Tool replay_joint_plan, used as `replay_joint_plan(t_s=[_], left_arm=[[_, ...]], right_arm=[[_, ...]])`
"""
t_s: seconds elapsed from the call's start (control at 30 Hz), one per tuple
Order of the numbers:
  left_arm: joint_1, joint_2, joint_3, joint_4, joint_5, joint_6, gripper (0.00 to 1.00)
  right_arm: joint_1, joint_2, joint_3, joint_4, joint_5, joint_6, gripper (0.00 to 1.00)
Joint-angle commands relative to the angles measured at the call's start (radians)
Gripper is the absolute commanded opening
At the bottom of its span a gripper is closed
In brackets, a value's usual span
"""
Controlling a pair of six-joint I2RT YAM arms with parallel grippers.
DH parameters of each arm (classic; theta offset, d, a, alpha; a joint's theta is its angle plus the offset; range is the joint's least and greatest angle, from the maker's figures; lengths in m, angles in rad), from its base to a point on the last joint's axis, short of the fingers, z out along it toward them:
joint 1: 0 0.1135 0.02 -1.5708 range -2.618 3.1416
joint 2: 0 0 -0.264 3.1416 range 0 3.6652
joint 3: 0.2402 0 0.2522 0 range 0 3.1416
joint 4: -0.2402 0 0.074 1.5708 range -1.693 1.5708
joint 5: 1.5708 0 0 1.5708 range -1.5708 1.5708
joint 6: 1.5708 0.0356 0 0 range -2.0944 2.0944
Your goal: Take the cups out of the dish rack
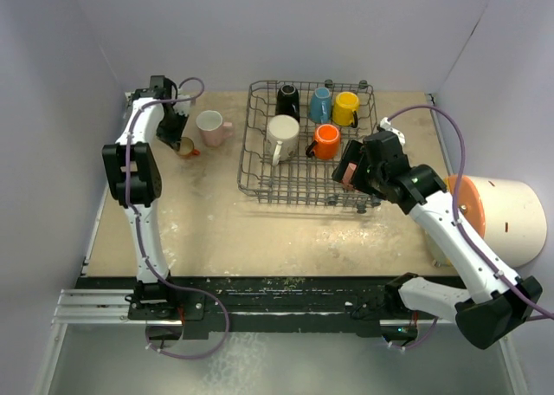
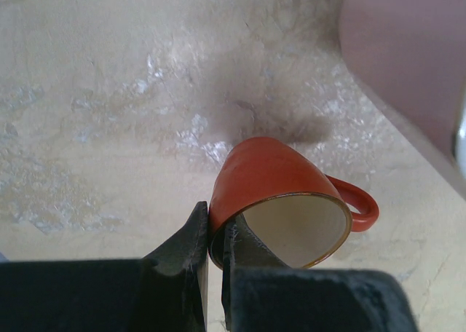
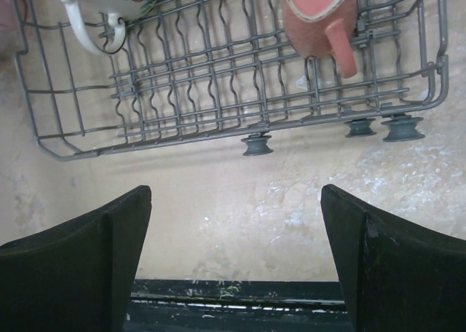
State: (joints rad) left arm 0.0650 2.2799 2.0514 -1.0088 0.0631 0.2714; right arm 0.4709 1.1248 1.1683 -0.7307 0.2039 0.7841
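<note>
The grey wire dish rack (image 1: 296,184) stands at the table's middle back. It holds a black cup (image 1: 287,100), a blue cup (image 1: 321,106), a yellow cup (image 1: 345,108), a white cup (image 1: 282,137) and an orange cup (image 1: 325,141). A pink cup (image 3: 317,15) lies at its near right corner, partly hidden in the top view by my right gripper (image 1: 357,168). That gripper (image 3: 237,201) is open and empty, over the table just in front of the rack (image 3: 218,92). My left gripper (image 2: 215,219) is shut on the rim of a second orange cup (image 2: 269,179), tilted, low over the table.
Another pink cup (image 1: 210,127) stands on the table left of the rack, just right of the held orange cup (image 1: 185,146). It also shows in the left wrist view (image 2: 415,48). A huge white cylinder with an orange face (image 1: 502,217) lies at the right edge. White walls close the back and sides.
</note>
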Motion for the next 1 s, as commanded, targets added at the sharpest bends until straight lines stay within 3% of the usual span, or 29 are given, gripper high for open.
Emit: replay_joint_plan(t_s=[0.0,0.17,0.3,0.4,0.47,0.53,0.8,0.97], left_arm=[[0.001,0.057,0.142,-0.044,-0.030,-0.047,0.00],[0.011,0.107,0.187,-0.020,-0.024,-0.066,0.01],[0.015,0.126,0.206,0.002,-0.018,-0.079,0.09],[0.016,0.119,0.205,0.030,-0.008,-0.075,0.25],[0.018,0.100,0.190,0.059,-0.009,-0.072,0.46],[0.019,0.075,0.173,0.083,-0.004,-0.063,0.58],[0.025,-0.081,0.102,0.151,0.021,-0.047,0.62],[0.028,-0.200,0.096,0.110,0.079,-0.022,0.63]], right_arm=[[-0.010,0.010,0.030,-0.035,0.101,-0.022,1.00],[-0.017,0.051,0.044,-0.040,0.135,-0.037,1.00],[-0.020,0.086,0.049,-0.026,0.140,-0.043,1.00],[-0.024,0.118,0.045,-0.014,0.147,-0.050,1.00],[-0.028,0.143,0.044,-0.008,0.158,-0.056,1.00],[-0.031,0.164,0.042,-0.001,0.168,-0.063,1.00],[-0.048,0.234,0.051,0.016,0.218,-0.082,1.00],[-0.082,0.292,0.059,0.038,0.230,-0.119,0.96]])
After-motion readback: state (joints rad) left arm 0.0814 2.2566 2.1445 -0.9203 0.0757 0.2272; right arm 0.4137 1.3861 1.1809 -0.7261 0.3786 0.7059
